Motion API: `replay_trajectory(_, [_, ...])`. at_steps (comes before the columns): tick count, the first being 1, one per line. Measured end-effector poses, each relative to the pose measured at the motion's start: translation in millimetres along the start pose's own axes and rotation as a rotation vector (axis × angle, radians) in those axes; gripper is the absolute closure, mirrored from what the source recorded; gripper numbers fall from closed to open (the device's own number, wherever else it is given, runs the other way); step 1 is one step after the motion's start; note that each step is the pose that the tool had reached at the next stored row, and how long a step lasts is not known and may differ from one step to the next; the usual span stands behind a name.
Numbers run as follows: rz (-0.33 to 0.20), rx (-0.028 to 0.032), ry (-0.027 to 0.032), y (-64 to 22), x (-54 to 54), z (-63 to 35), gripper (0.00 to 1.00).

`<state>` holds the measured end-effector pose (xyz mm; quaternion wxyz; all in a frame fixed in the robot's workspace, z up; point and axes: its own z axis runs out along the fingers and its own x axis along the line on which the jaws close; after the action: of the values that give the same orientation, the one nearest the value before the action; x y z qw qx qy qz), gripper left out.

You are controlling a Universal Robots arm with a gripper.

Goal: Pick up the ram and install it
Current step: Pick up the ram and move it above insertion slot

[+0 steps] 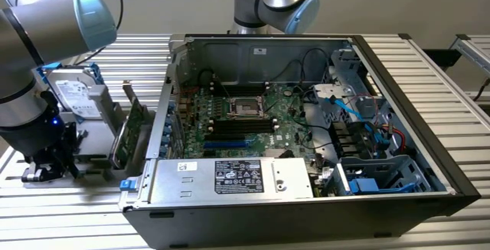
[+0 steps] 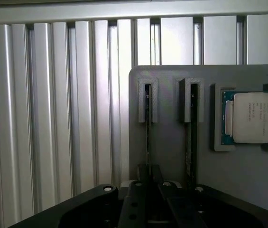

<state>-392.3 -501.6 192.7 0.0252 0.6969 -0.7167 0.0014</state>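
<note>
Grey holder — silver, green-edged CPU.

Two ram sticks are standing in the grey holder; one CPU chip is lying near its edge. One hard drive, one expansion card and one computer case are showing.

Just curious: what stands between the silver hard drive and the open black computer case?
The exterior view shows a green expansion card with metal bracket standing between them.
</note>
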Motion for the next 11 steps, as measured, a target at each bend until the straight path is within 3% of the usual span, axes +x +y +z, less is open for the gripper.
replay_trajectory(11, [0.000, -0.0003, -0.0097, 0.3, 0.3, -9.1, 0.85])
